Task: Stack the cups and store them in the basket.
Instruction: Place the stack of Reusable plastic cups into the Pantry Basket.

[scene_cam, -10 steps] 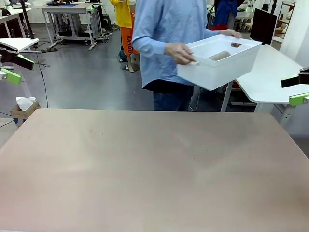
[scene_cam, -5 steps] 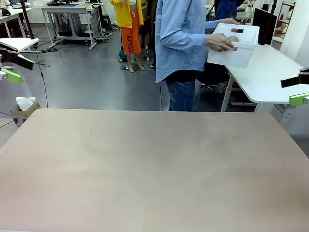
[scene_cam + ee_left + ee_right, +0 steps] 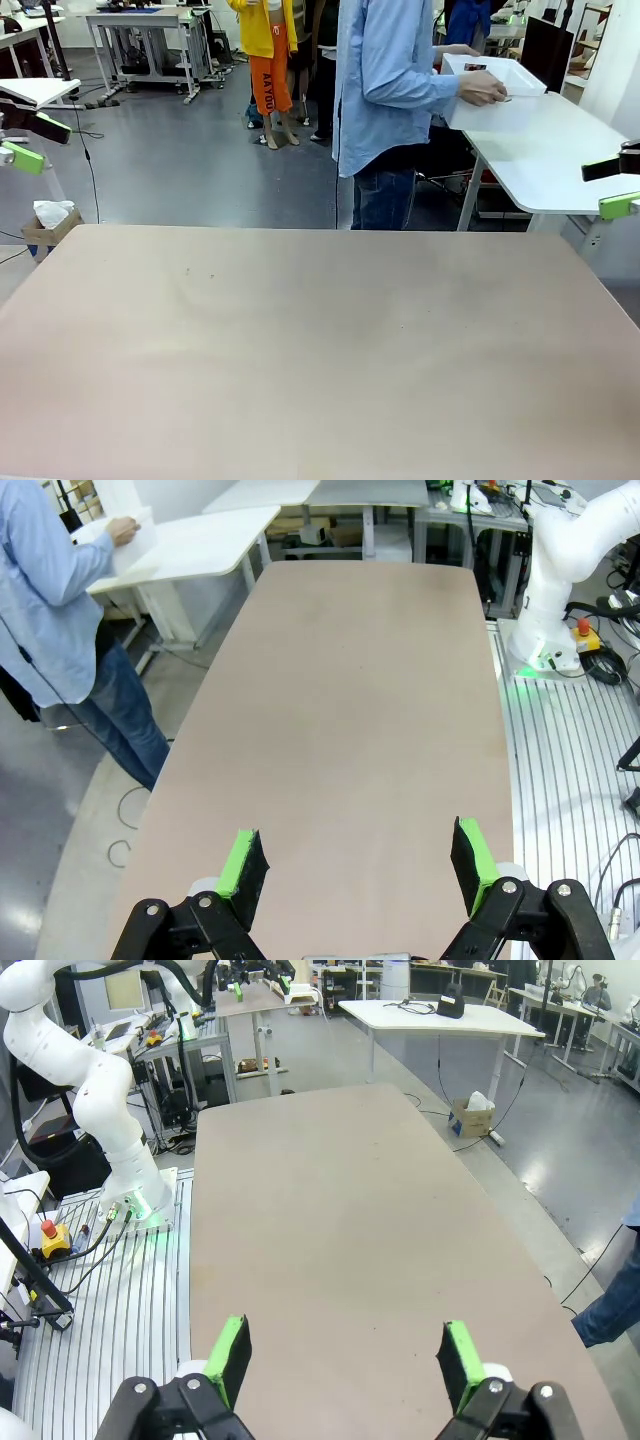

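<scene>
A person has carried the basket (image 3: 495, 82) to a far white side table, leaving the surface (image 3: 320, 350) bare; left end effector (image 3: 355, 865) and right end effector (image 3: 340, 1355) hang spread, empty, suggesting the task is finished.

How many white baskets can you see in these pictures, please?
1: the basket sits on the white side table beyond the work table, with the person's hand on its rim. Any cups inside are hidden.
</scene>
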Controlling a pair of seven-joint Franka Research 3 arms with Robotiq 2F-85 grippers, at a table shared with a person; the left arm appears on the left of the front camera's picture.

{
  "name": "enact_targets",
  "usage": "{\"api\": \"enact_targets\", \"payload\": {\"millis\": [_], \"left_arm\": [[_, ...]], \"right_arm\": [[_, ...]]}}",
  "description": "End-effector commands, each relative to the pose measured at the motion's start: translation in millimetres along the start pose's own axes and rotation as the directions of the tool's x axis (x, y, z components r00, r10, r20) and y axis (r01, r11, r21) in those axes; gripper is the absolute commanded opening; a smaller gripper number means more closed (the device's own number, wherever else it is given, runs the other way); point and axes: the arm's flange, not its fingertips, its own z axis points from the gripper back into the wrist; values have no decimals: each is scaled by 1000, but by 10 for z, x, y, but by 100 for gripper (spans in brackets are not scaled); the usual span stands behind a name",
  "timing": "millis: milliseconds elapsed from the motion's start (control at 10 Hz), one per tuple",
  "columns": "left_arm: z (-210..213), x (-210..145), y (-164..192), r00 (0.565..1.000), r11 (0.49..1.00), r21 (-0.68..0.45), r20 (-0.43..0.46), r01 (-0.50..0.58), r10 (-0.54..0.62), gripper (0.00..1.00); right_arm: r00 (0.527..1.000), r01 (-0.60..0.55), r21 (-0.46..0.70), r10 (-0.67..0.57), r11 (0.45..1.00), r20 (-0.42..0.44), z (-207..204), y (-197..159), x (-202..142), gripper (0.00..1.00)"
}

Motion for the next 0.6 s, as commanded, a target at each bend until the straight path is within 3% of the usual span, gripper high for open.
{"api": "enact_targets", "payload": {"millis": [0, 500], "left_arm": [[-11, 34, 15, 1000, 1000, 14, 20, 0, 0, 97], [-11, 34, 15, 1000, 1000, 14, 20, 0, 0, 97]], "right_arm": [[1000, -4, 1, 4, 1000, 16, 3, -11, 31, 100], [1000, -4, 1, 4, 1000, 16, 3, -11, 31, 100]]}}
